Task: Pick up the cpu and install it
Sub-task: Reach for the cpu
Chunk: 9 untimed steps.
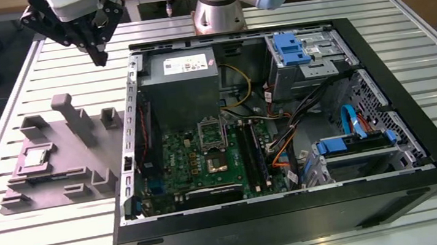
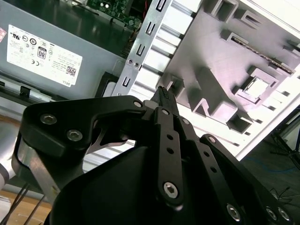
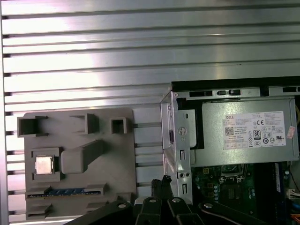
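Pick-up not begun: claw (image 1: 100,59), closed and empty, is being held at exterior view's upper left, well apart from cpu (image 1: 35,157); parted fingers judged needed.

A white label (image 1: 190,64) lies on the top face of the grey box (image 1: 187,98), in the far corner of the open computer case (image 1: 414,106) toward the exterior view's left. In both wrist views the label carries rows of small black print, round marks and a square code patch. A small pink sticker (image 3: 291,132) sits beside it, too small to read.
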### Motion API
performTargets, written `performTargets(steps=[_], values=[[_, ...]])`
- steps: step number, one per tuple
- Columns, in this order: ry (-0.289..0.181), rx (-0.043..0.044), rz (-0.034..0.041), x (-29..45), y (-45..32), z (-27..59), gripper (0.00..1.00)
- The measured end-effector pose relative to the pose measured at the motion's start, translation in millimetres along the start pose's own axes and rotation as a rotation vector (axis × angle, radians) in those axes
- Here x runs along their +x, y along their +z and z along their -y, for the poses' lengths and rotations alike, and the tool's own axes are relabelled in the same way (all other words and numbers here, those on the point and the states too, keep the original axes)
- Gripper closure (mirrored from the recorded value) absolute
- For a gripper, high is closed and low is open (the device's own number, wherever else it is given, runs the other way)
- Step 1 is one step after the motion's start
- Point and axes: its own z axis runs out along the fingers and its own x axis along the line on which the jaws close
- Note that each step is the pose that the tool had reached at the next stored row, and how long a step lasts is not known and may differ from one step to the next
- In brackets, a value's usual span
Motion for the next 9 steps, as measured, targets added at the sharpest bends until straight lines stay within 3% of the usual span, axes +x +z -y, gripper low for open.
performTargets(steps=[9], values=[[0.0, 0.0, 0.0, 2.2, 0.0, 0.2, 0.89]])
